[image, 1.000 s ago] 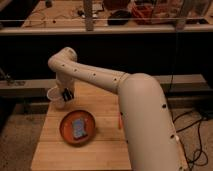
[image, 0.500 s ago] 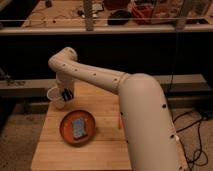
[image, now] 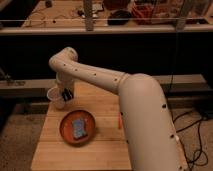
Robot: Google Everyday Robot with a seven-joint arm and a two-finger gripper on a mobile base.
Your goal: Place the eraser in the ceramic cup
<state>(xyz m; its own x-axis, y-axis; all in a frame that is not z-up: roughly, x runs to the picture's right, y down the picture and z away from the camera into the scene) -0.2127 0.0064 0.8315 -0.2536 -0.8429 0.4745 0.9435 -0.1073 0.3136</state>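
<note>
The ceramic cup is small, white and upright at the left rear corner of the wooden table. My gripper hangs right beside the cup's right rim, pointing down, at the end of the cream arm that reaches in from the right. The eraser is hidden; I cannot make it out at the gripper or in the cup.
A round orange plate lies just in front of the cup with a blue-grey rectangular pad on it. A thin orange object lies on the table next to my arm. Behind the table runs a dark shelf unit.
</note>
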